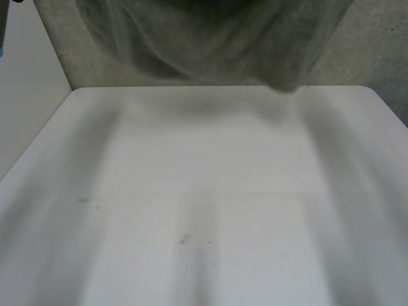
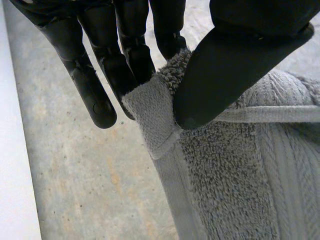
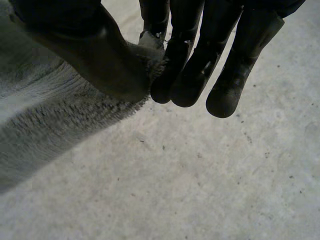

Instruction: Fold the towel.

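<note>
Left hand [image 2: 235, 65] first: it's clamped on the towel [image 2: 230, 175], thumb on one face and fingers [image 2: 127, 60] on the other, pinching a hemmed corner, and the cloth hangs away below the grip. Over on the other wrist feed the right hand [image 3: 95, 55] does the same, thumb pressed toward the fingertips [image 3: 187, 85] with a tuft of the towel's [image 3: 45, 115] fluffy edge caught between them. On each hand the outermost finger stands just beside the cloth, not on it.

Now the head feed, biggest thing first. I've got the white surface [image 1: 204, 191] spreading wide, open room from the near side right up to the far edge, and the far right corner is rounded. Beyond that edge stands a grey speckled wall [image 1: 376, 51]. I see the same concrete wall [image 2: 85, 175] past the left hand, and more of it past the right hand. A white strip [image 2: 12, 175] runs alongside the wall on the left wrist feed; I cannot tell what it is.

Next down in size, the towel [image 1: 210, 38] hangs as a grey sagging sheet across the far side. Its lowest fold dips to the far edge, a little right of the middle, and I cannot tell whether it touches.

Smallest of all: two dark specks [image 1: 185, 240] on the surface, near the middle.
</note>
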You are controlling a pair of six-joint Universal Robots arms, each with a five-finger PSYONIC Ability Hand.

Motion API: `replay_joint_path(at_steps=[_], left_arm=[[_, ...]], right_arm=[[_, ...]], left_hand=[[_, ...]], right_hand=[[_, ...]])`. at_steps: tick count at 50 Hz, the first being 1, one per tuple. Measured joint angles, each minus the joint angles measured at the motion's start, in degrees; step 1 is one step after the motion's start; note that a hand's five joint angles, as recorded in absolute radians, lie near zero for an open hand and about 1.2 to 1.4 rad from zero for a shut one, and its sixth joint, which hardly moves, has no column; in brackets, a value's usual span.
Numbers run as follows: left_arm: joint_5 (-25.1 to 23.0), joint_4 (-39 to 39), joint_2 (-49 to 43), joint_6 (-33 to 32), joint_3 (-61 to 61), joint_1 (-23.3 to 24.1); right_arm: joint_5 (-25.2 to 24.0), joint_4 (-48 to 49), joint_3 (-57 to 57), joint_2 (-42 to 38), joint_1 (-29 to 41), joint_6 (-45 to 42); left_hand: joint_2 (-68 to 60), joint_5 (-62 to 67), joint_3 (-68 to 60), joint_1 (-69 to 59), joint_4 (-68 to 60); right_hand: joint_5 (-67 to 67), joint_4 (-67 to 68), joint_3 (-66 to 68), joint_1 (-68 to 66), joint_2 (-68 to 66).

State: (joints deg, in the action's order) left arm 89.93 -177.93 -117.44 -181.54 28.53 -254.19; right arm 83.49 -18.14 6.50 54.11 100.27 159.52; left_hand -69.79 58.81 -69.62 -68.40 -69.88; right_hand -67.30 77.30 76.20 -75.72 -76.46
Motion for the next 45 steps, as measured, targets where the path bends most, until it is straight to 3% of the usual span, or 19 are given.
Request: replay_joint_path(at_steps=[5,15,26,36,41,45], left_arm=[[-0.34,0.69,0.46,1.97,7.73,-1.28],[-1.95,-2.50,-1.86,0.58,31.66,-1.90],[-4.60,-11.14,-6.13,-7.76,50.47,-1.76],[-4.83,-6.11,5.54,-14.83,63.82,-2.01],[-4.88,0.60,17.01,-19.05,71.80,-2.46],[-4.95,3.56,22.68,-21.98,74.89,-2.67]], right_arm=[[-3.81,-2.75,7.08,1.72,-0.73,1.03],[-14.87,-3.27,32.53,1.81,-3.05,-2.20],[-15.85,2.75,58.97,3.16,-7.29,-13.54],[-16.75,-0.56,74.31,18.58,-15.18,-20.66],[-19.25,-6.34,82.62,31.01,-21.54,-30.49],[-20.85,-9.19,85.74,35.09,-24.50,-35.96]], left_hand=[[0.00,0.00,0.00,0.00,0.00],[0.00,0.00,0.00,0.00,0.00],[0.00,0.00,0.00,0.00,0.00],[0.00,0.00,0.00,0.00,0.00],[0.00,0.00,0.00,0.00,0.00],[0.00,0.00,0.00,0.00,0.00]], right_hand=[[0.00,0.00,0.00,-0.14,0.00],[0.00,0.00,0.00,-0.15,0.00],[0.00,0.00,0.00,-0.16,0.00],[0.00,0.00,0.00,-0.16,0.00],[0.00,0.00,0.00,-0.16,0.00],[0.00,0.00,0.00,-0.16,0.00]])
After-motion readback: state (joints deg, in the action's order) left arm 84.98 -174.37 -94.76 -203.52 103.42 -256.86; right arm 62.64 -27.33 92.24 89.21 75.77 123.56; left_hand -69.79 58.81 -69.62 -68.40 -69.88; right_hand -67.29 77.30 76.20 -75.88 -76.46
